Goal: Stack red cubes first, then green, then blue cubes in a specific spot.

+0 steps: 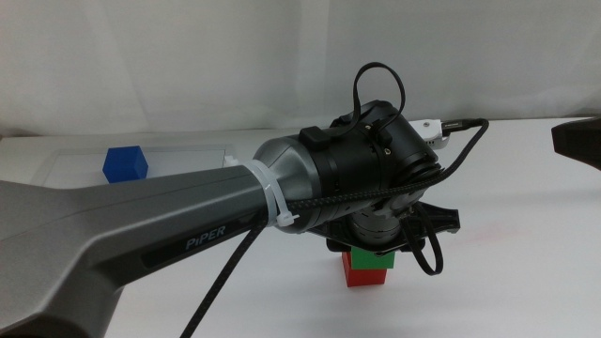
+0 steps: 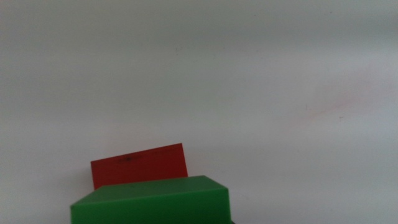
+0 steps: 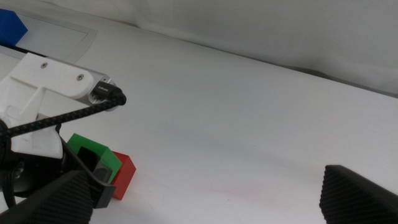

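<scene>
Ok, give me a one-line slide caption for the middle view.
Left arm lowers the green cube onto the red cube; blue cube waits on the plate, right gripper idle at the edge.

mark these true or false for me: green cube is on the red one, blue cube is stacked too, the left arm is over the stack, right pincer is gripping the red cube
1. The green cube sits on the red cube. True.
2. The blue cube is on the stack. False: it lies apart on the grey-framed plate.
3. The left pincer is over the stack. True.
4. The right pincer grips the red cube. False: it is open, off to the side.
</scene>
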You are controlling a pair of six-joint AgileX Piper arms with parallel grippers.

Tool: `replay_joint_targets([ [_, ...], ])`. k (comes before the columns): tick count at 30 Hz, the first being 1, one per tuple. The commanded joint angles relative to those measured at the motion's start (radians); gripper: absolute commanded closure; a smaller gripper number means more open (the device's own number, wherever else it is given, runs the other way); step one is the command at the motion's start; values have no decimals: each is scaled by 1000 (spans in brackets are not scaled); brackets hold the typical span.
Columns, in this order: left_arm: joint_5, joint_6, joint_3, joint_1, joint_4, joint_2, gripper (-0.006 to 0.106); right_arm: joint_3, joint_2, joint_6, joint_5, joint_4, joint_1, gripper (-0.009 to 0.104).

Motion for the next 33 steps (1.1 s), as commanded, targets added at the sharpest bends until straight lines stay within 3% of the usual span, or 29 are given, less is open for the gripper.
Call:
replay_joint_targets([
  [1, -16, -41, -7, -6, 15, 2, 103, 4, -2, -5, -9, 9, -2, -8],
  [13, -8, -86, -7, 6, 64, 11, 103, 4, -2, -5, -9, 11, -2, -8],
  [33, -37, -93, -7, 12, 45, 49, 103, 4, -2, -5, 5, 11, -2, -8],
])
